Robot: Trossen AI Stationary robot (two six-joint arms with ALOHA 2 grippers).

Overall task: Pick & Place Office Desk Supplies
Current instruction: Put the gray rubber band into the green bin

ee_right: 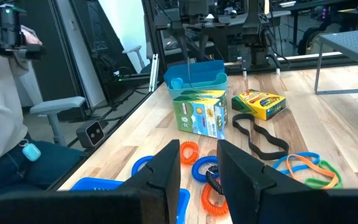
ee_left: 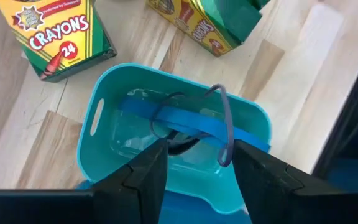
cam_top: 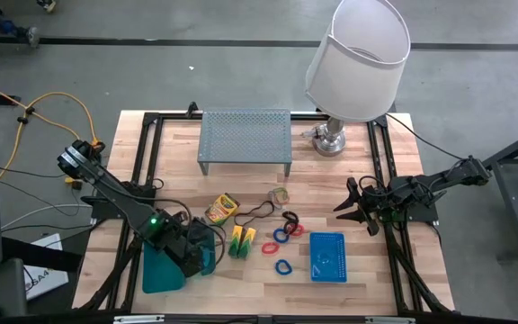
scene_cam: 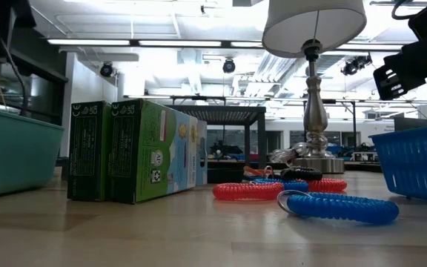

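The left gripper [ee_left: 194,165] hangs over a teal tray [ee_left: 98,102] near the worktop's front left corner, its fingers parted; a blue band [ee_left: 179,118] lies inside the tray just beyond the fingertips, and a thin dark loop hangs from the right fingertip. The sorting looks barely begun. Still loose on the wood are a crayon box [cam_top: 222,209] near the middle, two yellow-green boxes [cam_top: 242,241] just beside the tray, red and blue coils [cam_top: 283,236] in a cluster between those boxes and the blue basket [cam_top: 327,256], a black band loop [cam_top: 259,211] and a few thin coloured bands [ee_right: 303,165]. The basket, toward the front right, shows nothing in it from above. The right gripper [cam_top: 353,205] waits at the right edge, fingers apart, holding nothing. The box nearest the tray reads "CRAYONS 24"; its brand line is too small to make out. A person sits beyond the table's front side.
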